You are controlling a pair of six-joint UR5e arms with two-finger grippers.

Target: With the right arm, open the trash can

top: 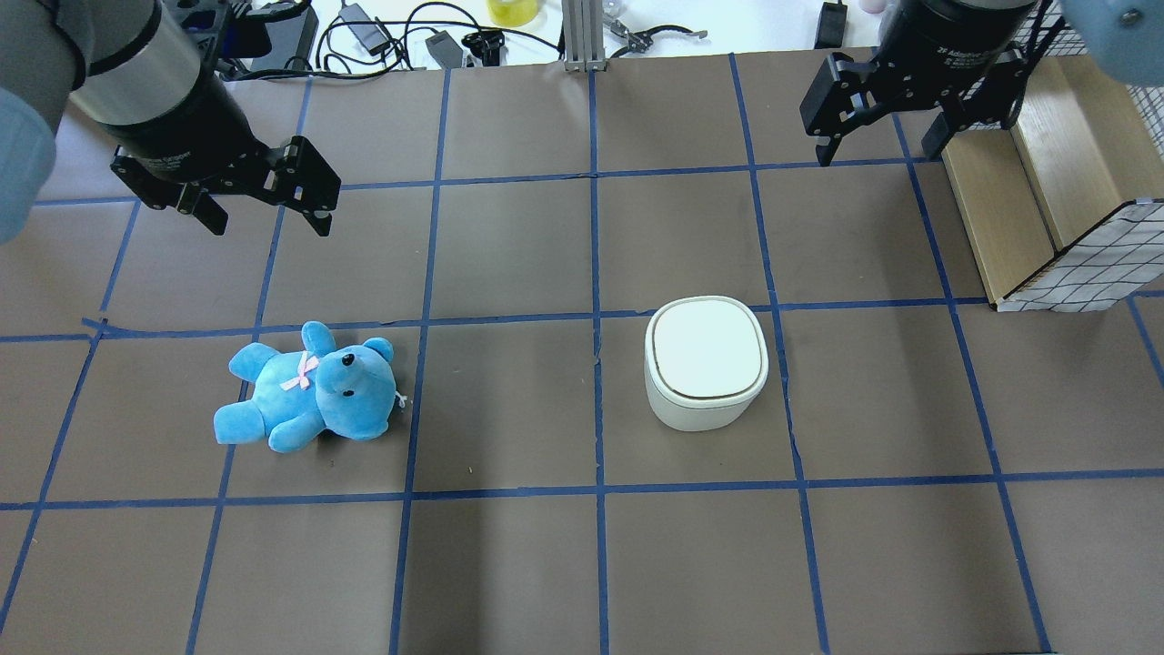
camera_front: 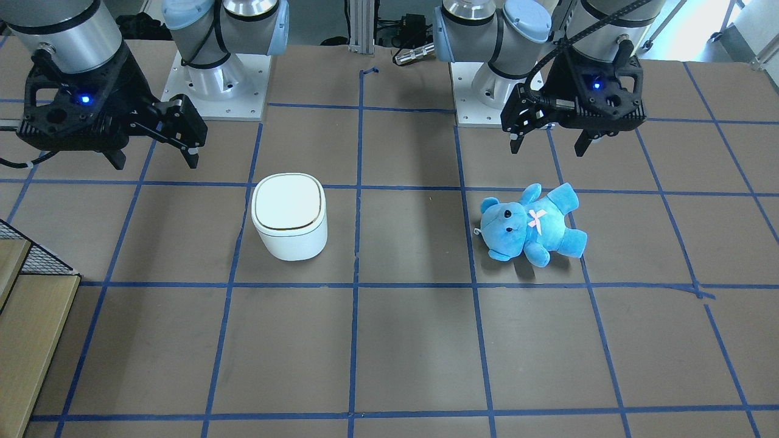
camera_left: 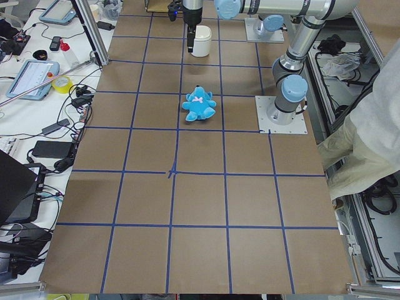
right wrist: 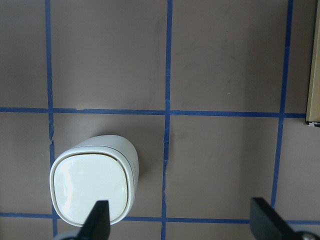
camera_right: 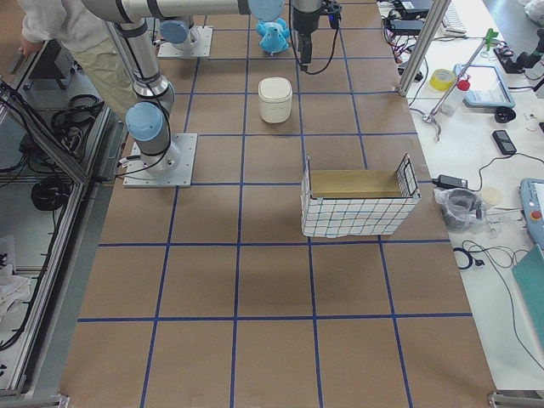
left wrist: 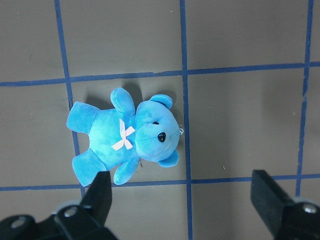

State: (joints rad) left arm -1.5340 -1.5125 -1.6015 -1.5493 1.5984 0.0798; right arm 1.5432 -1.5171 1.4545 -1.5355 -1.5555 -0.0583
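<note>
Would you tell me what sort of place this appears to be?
Probably a robotics lab: the left arm and right arm are bolted to a table gridded with blue tape, with loose cables alongside.

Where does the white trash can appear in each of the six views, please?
Front-facing: trash can left of centre.
Overhead: trash can right of centre.
Exterior left: trash can at the far end, top centre.
Exterior right: trash can upper centre.
Left wrist: not in it.
Right wrist: trash can lower left.
Shared landmark: the blue teddy, in every view but the right wrist's.
</note>
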